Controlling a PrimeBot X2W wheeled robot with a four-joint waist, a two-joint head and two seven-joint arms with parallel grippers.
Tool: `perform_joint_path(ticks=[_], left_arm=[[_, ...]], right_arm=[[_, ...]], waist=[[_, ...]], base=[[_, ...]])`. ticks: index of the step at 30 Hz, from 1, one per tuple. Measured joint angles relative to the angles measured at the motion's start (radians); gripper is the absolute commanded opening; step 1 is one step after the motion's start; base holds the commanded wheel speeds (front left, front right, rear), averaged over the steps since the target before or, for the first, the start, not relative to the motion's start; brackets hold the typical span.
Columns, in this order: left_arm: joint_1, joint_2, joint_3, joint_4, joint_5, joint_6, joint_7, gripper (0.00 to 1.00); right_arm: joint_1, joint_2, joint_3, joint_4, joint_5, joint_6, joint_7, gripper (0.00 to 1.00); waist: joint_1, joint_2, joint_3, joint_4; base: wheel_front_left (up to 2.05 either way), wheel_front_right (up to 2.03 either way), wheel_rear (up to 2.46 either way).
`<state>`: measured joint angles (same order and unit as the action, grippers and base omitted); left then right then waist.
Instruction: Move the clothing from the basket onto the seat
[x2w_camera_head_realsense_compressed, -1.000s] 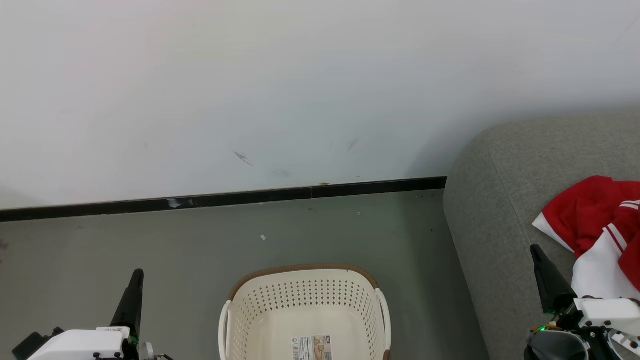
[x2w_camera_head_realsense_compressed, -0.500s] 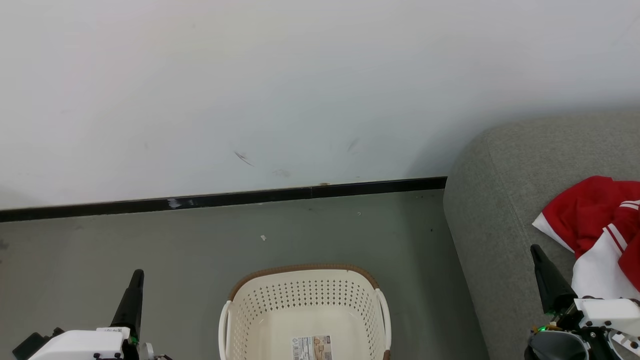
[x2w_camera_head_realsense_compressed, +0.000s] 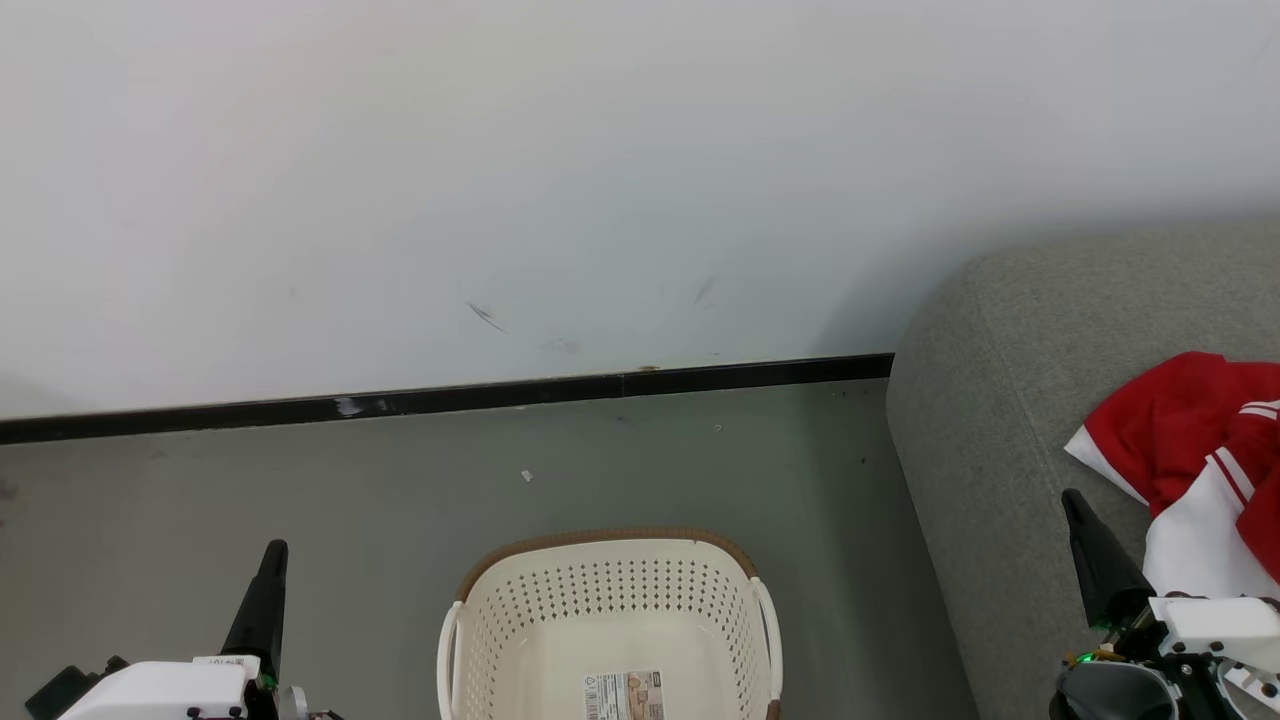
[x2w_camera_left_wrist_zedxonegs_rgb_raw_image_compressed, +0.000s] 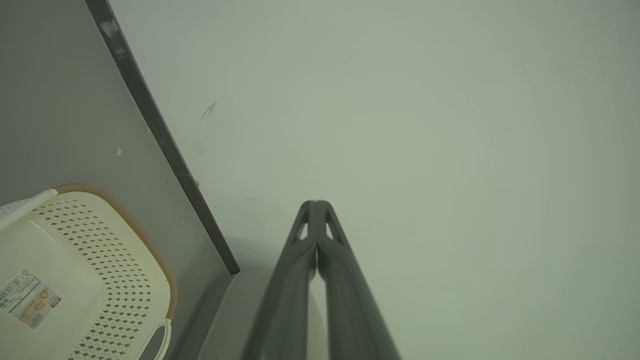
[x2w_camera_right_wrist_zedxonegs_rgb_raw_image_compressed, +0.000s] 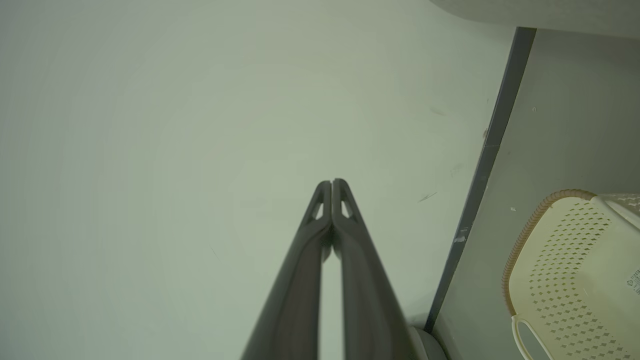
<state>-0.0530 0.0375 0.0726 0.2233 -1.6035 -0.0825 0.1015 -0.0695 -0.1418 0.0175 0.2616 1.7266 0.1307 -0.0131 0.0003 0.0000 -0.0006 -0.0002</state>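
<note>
The clothing (x2w_camera_head_realsense_compressed: 1190, 450) is lying bunched on the seat (x2w_camera_head_realsense_compressed: 1000, 420), its white panel just beside the right tool (x2w_camera_head_realsense_compressed: 1072, 500), while the basket (x2w_camera_head_realsense_compressed: 600, 600) is standing on the floor (x2w_camera_head_realsense_compressed: 300, 480), its visible bottom bare but for a sticker (x2w_camera_head_realsense_compressed: 624, 694). Both that tool and the left tool (x2w_camera_head_realsense_compressed: 274, 552) are sitting clenched and empty; in my judgement, any swing of the right one is risking a snag that drags fabric off the seat. The sticker is showing a barcode (x2w_camera_left_wrist_zedxonegs_rgb_raw_image_compressed: 10, 291), its print too small to read.
</note>
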Motion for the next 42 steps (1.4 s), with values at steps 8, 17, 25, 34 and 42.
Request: perform_joint_path(ticks=[8, 17, 25, 34, 42], left_arm=[[0.0, 0.0, 0.0, 0.001, 0.0, 0.0, 0.0, 0.0], [0.0, 0.0, 0.0, 0.003, 0.0, 0.0, 0.0, 0.0], [0.0, 0.0, 0.001, 0.004, 0.0, 0.0, 0.0, 0.0], [0.0, 0.0, 0.001, 0.005, 0.0, 0.0, 0.0, 0.0], [0.0, 0.0, 0.001, 0.005, 0.0, -0.001, 0.0, 0.0]], right_arm=[[0.0, 0.0, 0.0, 0.0, 0.0, 0.0, 0.0, 0.0], [0.0, 0.0, 0.0, 0.001, 0.0, 0.0, 0.0, 0.0], [0.0, 0.0, 0.0, 0.001, 0.0, 0.0, 0.0, 0.0], [0.0, -0.001, 0.0, 0.001, 0.0, 0.0, 0.0, 0.0], [0.0, -0.001, 0.0, 0.001, 0.0, 0.0, 0.0, 0.0]], waist=[[0.0, 0.0, 0.0, 0.0], [0.0, 0.0, 0.0, 0.0], [-0.0001, 0.0, 0.0, 0.0], [-0.0001, 0.0, 0.0, 0.0], [0.0, 0.0, 0.0, 0.0]], base=[[0.0, 0.0, 0.0], [0.0, 0.0, 0.0], [0.0, 0.0, 0.0], [0.0, 0.0, 0.0], [0.0, 0.0, 0.0]])
